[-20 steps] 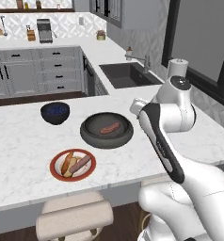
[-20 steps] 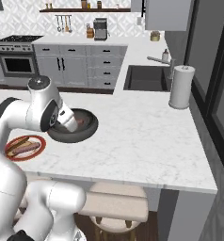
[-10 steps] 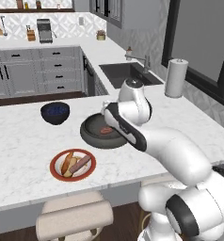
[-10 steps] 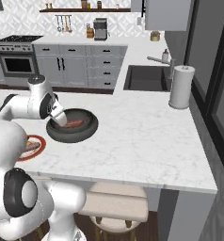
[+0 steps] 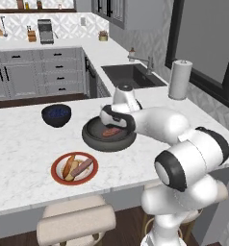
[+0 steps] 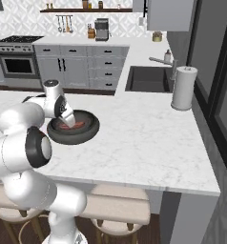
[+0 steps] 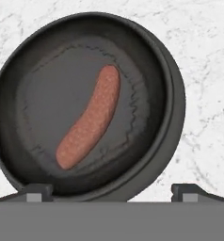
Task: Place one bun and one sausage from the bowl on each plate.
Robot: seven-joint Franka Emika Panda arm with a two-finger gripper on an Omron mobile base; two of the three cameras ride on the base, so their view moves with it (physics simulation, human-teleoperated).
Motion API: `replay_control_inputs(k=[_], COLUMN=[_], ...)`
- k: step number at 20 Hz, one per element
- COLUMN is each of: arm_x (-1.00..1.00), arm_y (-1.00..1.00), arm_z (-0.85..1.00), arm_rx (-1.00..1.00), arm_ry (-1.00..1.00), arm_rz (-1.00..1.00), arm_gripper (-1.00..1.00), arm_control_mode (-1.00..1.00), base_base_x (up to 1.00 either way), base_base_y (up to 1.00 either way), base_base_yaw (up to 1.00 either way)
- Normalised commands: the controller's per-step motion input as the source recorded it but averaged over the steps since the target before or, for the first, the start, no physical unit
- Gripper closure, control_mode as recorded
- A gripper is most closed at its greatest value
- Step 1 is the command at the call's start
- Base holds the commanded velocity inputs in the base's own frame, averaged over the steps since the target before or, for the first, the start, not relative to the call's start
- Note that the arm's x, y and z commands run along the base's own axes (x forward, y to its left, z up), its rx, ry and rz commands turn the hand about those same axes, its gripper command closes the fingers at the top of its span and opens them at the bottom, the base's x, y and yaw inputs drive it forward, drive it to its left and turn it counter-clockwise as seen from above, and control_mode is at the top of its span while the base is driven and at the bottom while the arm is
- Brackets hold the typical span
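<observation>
1. Gripper (image 7: 112, 190) finger tips barely poke above the hand view's bottom edge; jaws spread wide.
2. Dark grey bowl (image 5: 95, 139): the hand covers its right rim in the left base view.
3. Sausage (image 6: 67, 127) under the gripper is almost wholly in view.
4. Red-rimmed plate (image 5: 58, 175) food: bun and sausage.

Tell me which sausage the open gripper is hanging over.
The sausage lying alone in the dark grey bowl, under the gripper. The other sausage lies beside a bun on the red-rimmed plate.
</observation>
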Motion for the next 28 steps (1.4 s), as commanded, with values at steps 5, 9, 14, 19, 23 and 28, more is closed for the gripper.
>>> replay_control_inputs(k=[5, 9, 14, 19, 23, 28], arm_x=[0.31, 0.51, 0.63, 0.39, -0.16, -0.18], arm_y=[-0.06, -0.06, 0.0, 0.0, 0.0, -0.06], arm_z=[-0.5, -0.37, -0.23, -0.25, -0.5, -0.17], arm_rx=[0.0, 0.0, 0.0, 0.0, 0.0, 0.0], arm_ry=[0.0, 0.0, 0.02, 0.08, 0.05, -0.02], arm_rz=[-0.09, -0.09, -0.07, -0.06, -0.09, -0.1], arm_gripper=[-1.0, -1.0, -1.0, -1.0, 1.0, 1.0], arm_control_mode=[-1.0, -1.0, -1.0, -1.0, -1.0, -1.0], base_base_x=[0.0, 0.0, 0.0, 0.0, 0.0, 0.0], base_base_y=[0.0, 0.0, 0.0, 0.0, 0.0, 0.0], base_base_yaw=[0.0, 0.0, 0.0, 0.0, 0.0, 0.0])
